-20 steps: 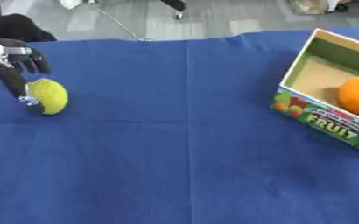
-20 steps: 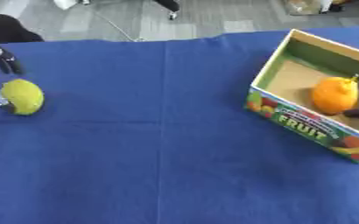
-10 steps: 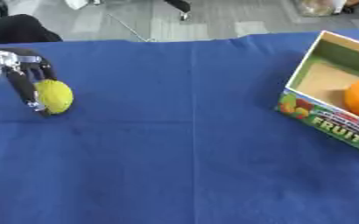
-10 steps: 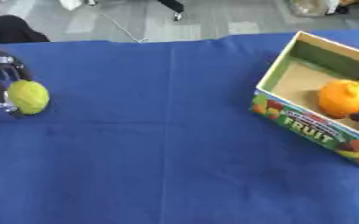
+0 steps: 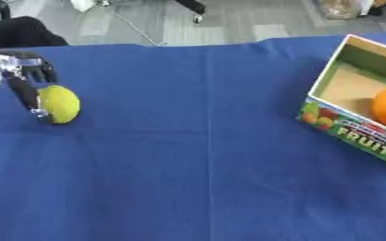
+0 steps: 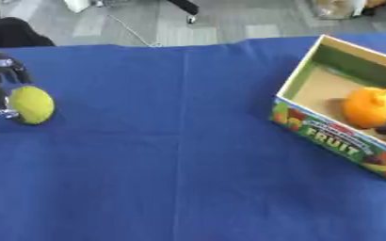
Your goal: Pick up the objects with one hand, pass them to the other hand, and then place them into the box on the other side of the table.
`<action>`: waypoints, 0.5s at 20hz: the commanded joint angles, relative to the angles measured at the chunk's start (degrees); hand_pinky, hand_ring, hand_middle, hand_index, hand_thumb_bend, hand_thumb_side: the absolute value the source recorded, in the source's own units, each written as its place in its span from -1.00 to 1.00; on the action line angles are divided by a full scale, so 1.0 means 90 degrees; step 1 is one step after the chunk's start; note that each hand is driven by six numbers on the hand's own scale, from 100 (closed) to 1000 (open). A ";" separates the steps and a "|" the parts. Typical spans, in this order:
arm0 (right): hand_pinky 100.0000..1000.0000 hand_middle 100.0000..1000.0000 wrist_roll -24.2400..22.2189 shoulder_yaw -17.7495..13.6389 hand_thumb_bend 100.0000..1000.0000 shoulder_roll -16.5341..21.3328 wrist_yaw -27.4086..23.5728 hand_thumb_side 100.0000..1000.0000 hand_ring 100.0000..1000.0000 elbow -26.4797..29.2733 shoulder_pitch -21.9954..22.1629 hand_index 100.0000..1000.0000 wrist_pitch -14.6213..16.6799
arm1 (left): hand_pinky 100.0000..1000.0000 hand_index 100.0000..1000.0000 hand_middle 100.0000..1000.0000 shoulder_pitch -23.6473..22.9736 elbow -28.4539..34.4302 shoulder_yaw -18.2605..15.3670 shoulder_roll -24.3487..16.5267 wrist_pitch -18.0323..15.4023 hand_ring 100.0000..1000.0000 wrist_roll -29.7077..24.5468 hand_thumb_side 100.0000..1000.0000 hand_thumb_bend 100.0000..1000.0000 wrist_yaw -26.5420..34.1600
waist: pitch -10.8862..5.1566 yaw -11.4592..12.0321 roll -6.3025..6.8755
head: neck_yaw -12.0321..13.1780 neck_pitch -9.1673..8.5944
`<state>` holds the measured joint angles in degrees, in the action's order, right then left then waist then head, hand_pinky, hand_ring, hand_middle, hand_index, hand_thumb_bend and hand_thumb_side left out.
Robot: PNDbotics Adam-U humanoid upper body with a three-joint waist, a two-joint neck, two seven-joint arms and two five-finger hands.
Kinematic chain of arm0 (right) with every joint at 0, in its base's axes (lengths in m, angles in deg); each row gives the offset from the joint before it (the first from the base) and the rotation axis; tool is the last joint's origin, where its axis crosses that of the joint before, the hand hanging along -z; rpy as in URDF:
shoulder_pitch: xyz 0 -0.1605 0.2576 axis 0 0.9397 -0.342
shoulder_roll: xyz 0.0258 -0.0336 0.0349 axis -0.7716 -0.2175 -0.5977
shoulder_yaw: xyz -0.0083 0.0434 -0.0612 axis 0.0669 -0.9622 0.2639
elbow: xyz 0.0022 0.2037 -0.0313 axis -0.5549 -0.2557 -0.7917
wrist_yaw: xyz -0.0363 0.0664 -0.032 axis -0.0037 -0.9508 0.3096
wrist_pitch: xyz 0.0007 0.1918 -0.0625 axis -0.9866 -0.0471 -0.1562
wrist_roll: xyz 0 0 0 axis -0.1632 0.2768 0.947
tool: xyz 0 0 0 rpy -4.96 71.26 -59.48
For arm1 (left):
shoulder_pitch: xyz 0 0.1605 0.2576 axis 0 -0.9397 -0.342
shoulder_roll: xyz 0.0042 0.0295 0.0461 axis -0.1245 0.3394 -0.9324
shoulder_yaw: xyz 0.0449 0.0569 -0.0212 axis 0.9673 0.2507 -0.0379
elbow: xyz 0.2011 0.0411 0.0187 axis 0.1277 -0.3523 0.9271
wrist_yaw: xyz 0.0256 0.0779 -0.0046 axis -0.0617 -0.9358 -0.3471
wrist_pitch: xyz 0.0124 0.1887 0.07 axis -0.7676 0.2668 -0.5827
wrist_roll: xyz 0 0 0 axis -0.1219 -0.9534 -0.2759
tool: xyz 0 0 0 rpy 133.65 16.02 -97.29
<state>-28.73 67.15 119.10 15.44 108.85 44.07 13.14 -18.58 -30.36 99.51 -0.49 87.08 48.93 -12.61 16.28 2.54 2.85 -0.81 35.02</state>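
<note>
Nearest us, the blue cloth [image 5: 205, 179] covers the desk, a crease running up its middle. Over on the right sits the fruit box [image 6: 336, 136], open on top, its printed front wall facing us. Inside it lies an orange fruit [image 6: 366, 107], close to the box's right side. Something dark shows at the far right edge beside that orange, but I can't make out what it is. Now look left: the yellow-green lemon [image 5: 60, 104] is at the left edge of the cloth, well apart from the box. The left hand [image 5: 23, 80] is right there on it, black and silver fingers [image 5: 19, 92] curled down against the lemon's left side, not gripping it. Beyond the desk's far edge, grey floor.
</note>
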 commanded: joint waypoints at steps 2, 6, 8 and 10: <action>0.37 0.93 0.0003 -0.0041 -1.00 0.0071 0.0079 -0.02 1.00 0.0097 -0.0020 0.94 -0.0023 | 0.58 0.55 0.41 0.0131 -0.0010 -0.0119 -0.0098 0.0021 0.54 0.0356 -1.00 0.51 -0.0218 | -0.0063 -0.0014 -0.0089 | 0.0026 -0.0110; 0.37 0.93 -0.0002 -0.0020 -1.00 0.0034 0.0119 0.00 1.00 0.0097 -0.0023 0.94 -0.0064 | 0.57 0.54 0.40 0.0150 -0.0098 -0.0139 -0.0032 0.0028 0.54 0.0542 -1.00 0.48 -0.0324 | -0.0042 -0.0021 -0.0103 | 0.0035 -0.0118; 0.37 0.93 -0.0007 -0.0016 -1.00 0.0017 0.0135 0.00 1.00 0.0097 -0.0023 0.94 -0.0077 | 0.56 0.53 0.39 0.0146 -0.0155 -0.0159 -0.0006 0.0028 0.53 0.0588 -1.00 0.47 -0.0341 | -0.0033 -0.0025 -0.0110 | 0.0039 -0.0122; 0.37 0.93 -0.0005 -0.0018 -1.00 0.0002 0.0142 0.01 1.00 0.0097 -0.0022 0.94 -0.0084 | 0.55 0.52 0.38 0.0142 -0.0217 -0.0177 0.0013 0.0032 0.52 0.0611 -1.00 0.45 -0.0359 | -0.0026 -0.0030 -0.0115 | 0.0044 -0.0129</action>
<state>-28.78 67.46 118.15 16.40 108.85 44.07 12.55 -18.59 -32.50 98.53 0.70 87.34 53.98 -15.61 16.30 2.32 2.67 -0.57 34.60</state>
